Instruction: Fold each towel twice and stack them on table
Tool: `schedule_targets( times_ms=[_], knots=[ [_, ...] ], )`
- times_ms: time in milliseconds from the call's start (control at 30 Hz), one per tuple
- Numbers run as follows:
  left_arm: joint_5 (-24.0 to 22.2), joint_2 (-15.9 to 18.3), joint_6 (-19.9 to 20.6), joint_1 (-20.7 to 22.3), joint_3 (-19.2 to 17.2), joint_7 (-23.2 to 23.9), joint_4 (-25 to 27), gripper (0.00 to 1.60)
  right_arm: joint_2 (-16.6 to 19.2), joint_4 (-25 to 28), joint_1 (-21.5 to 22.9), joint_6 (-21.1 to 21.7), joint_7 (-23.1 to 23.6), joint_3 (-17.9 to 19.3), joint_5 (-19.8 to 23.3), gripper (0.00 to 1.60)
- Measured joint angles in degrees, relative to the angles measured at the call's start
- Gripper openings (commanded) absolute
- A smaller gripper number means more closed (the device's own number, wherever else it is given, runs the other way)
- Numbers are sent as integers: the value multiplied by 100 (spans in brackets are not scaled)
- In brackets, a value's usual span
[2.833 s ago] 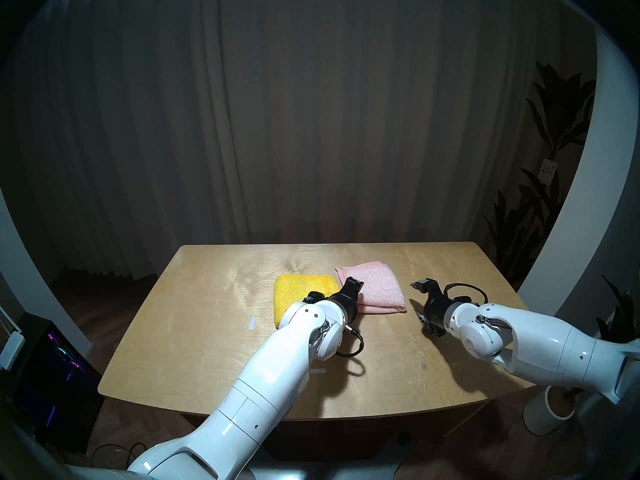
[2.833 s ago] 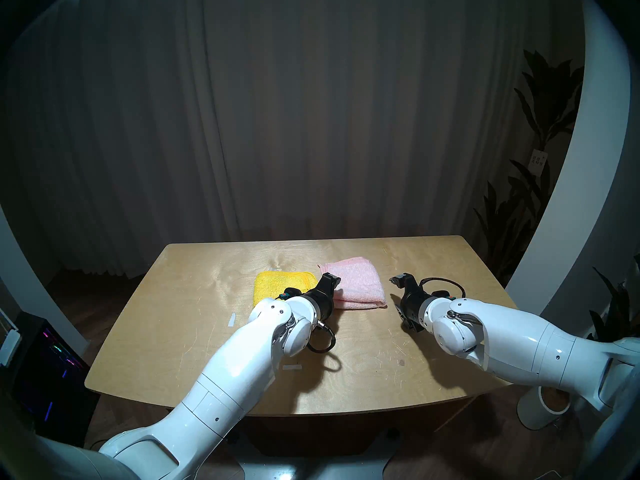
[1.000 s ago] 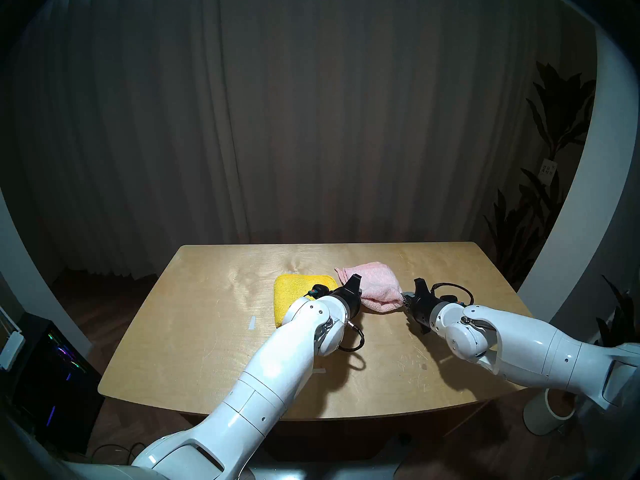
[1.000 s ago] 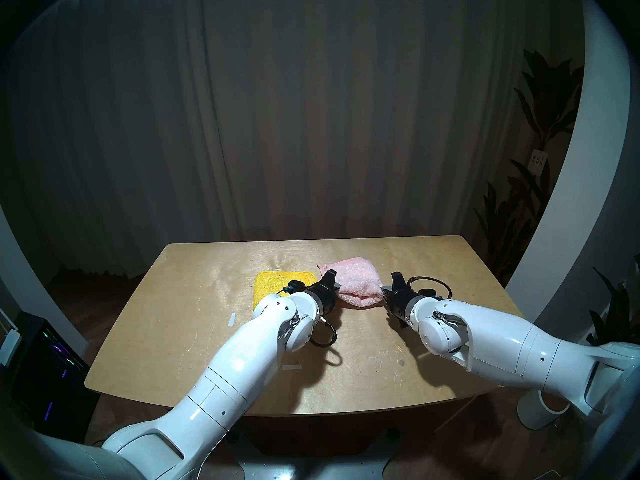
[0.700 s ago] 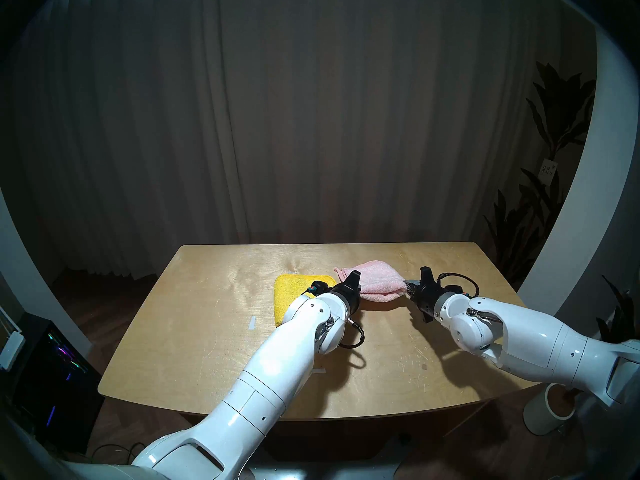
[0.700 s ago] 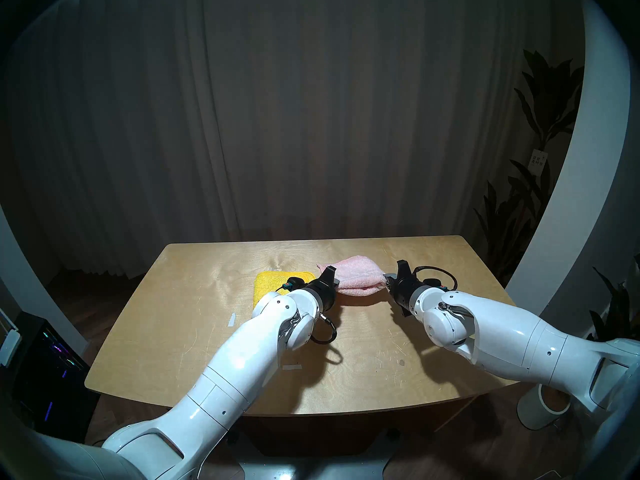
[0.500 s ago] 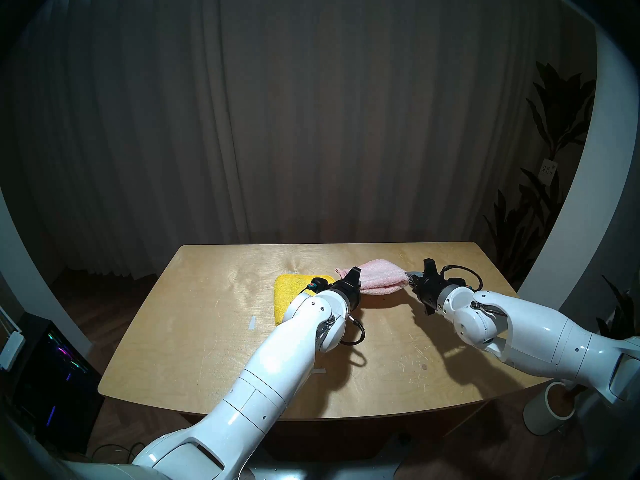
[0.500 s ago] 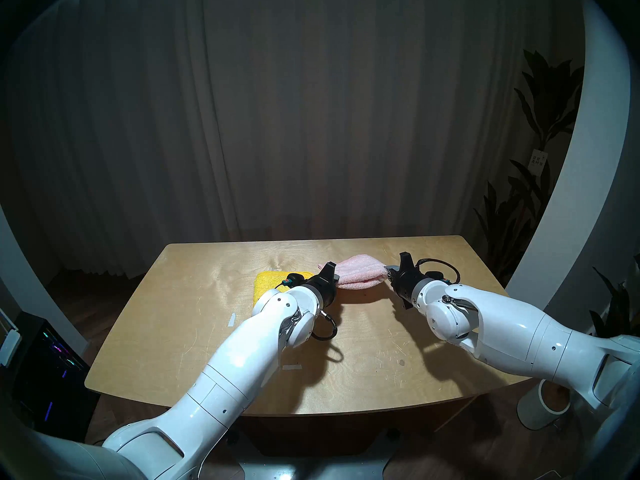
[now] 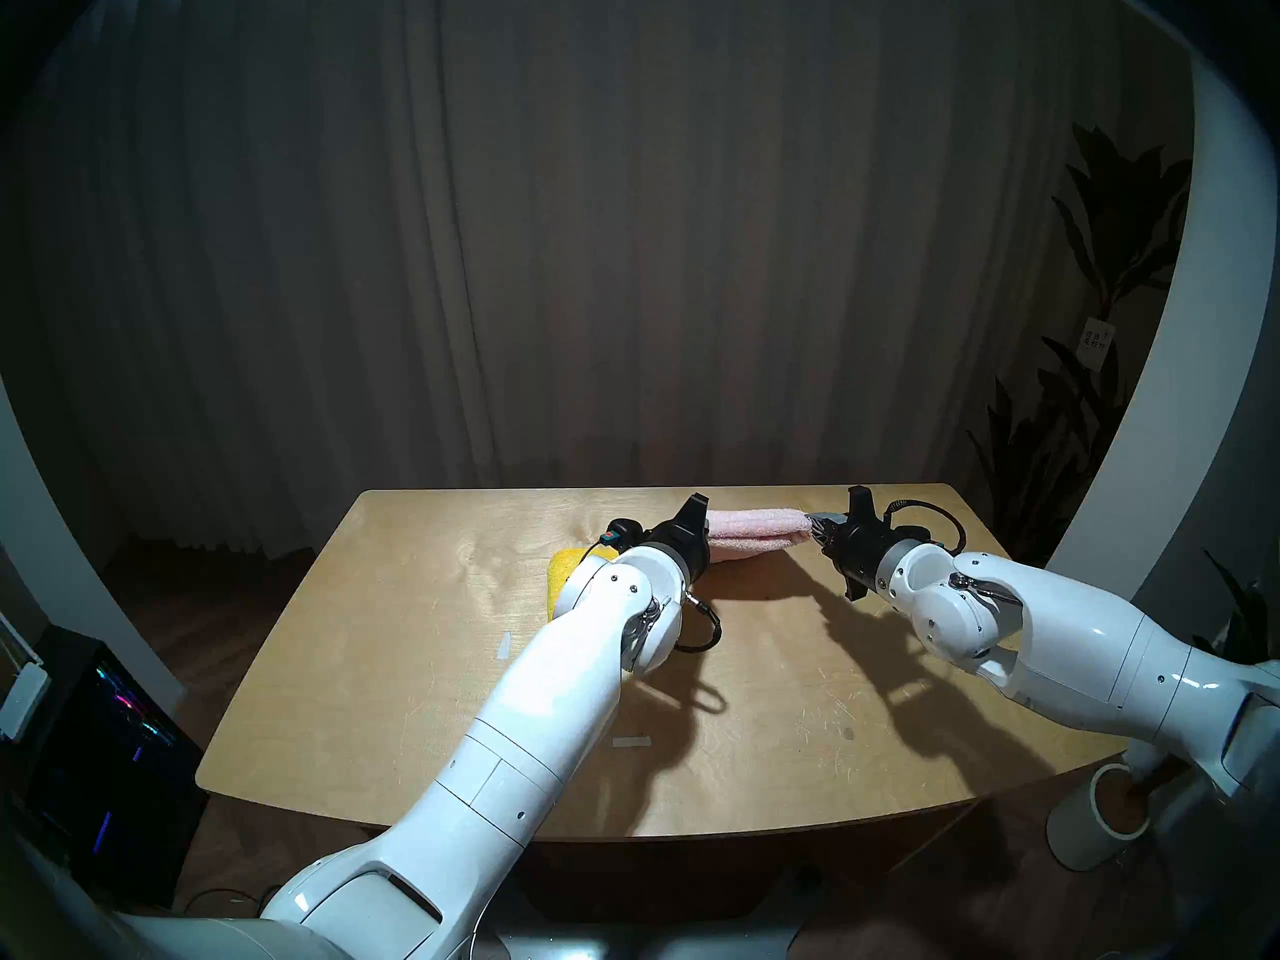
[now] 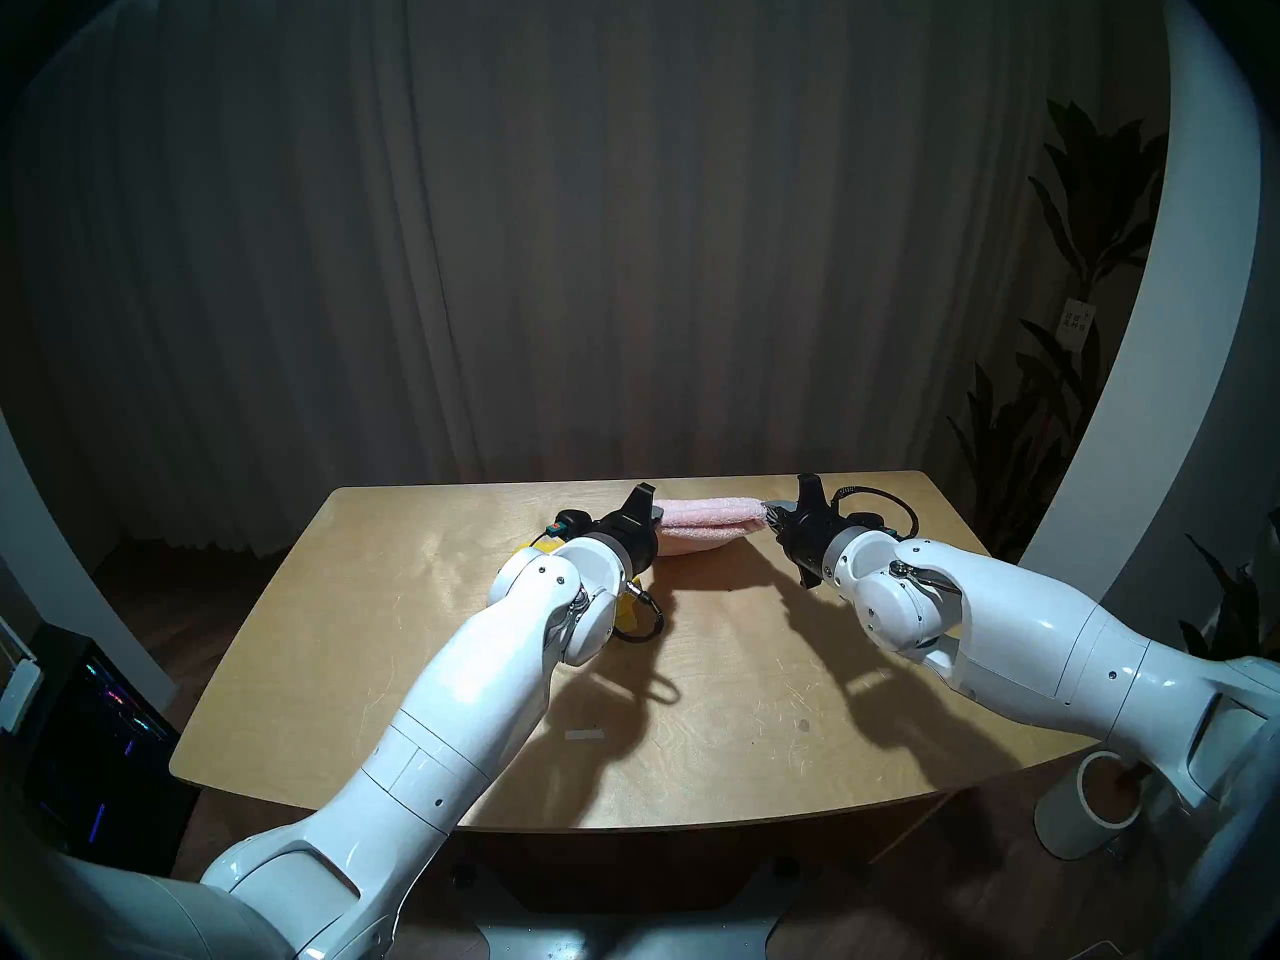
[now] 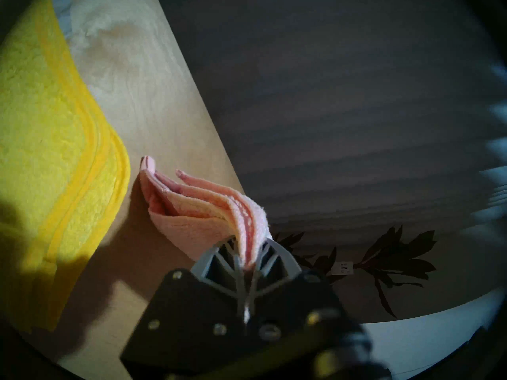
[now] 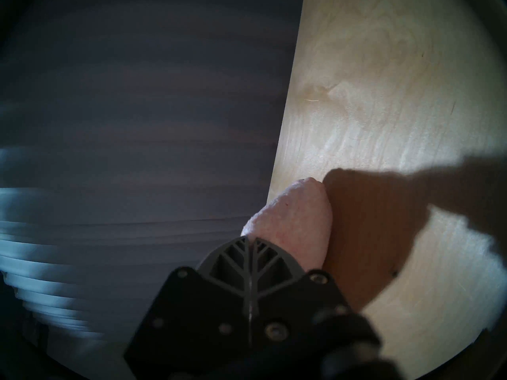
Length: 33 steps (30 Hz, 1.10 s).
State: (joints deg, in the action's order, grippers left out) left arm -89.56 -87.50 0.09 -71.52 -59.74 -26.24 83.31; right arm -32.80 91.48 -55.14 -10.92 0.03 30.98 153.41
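1. The pink towel [image 9: 755, 528], folded into several layers, hangs in the air between the two grippers, stretched almost level above the far part of the table [image 9: 415, 661], with its shadow on the wood beneath it.
2. The left gripper [image 11: 248, 257] is clamped on the towel's left end; in the left wrist view its grey ribbed fingers [image 11: 216, 261] press together on the bunched pink layers, which fan out beyond them.
3. The right gripper [image 12: 251, 241] is clamped on the towel's right end; in the right wrist view its fingers meet with pink cloth [image 12: 296, 220] bulging out just past the tips.
4. The middle of the towel sags a little lower than the two gripped ends in the head views.
5. The yellow towel [image 11: 49, 151] lies folded flat on the table, to the left of the pink one. From the head views it is mostly hidden behind the left arm [image 9: 554, 695], so mainly its far left corner [image 9: 560, 571] shows.
6. Whether the pink towel's lowest fold still brushes the table is hard to tell; it looks clear of it.
7. Two small white tape strips [image 9: 632, 742] sit on the table near the left arm.
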Motion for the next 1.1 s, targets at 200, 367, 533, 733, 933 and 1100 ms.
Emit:
schedule_targets(
  times_ms=[200,367,533,733,933,1100],
  knots=[
    [65,80,-21,117,-139,2,30,0,-203,-43,147,27,-10,35,-57,0],
    [100,145,-21,257,-275,18,-4,0,-390,-72,276,23,-33,55,-108,0],
    [133,242,-11,411,-437,51,-11,0,-617,-94,433,21,-86,63,-178,0],
    [155,427,-13,426,-641,62,157,0,-903,-111,598,11,-232,28,-291,0],
    [151,668,-31,173,-864,42,631,0,-1156,-115,726,-4,-418,-46,-430,0],
    [144,854,-56,-233,-986,0,1106,0,-1268,-65,793,-48,-579,-103,-561,0]
  ],
)
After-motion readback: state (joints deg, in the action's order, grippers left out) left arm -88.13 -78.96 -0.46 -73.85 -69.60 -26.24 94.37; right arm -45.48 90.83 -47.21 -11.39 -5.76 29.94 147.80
